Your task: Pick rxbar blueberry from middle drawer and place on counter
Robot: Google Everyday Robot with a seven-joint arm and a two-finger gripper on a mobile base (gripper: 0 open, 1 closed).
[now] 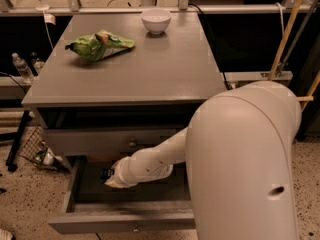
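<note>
Working my pincer [111, 180] at the rxbar blueberry [106, 174] inside the middle drawer [115, 222], I have it gripped; tabletop [150, 69] placement remains.

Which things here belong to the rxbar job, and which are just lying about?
Job: gripper, down in the middle drawer; rxbar blueberry, the dark bar at its tip; counter.
Lying about: green snack bag and white bowl, both on the counter; water bottle beside the cabinet.
</note>
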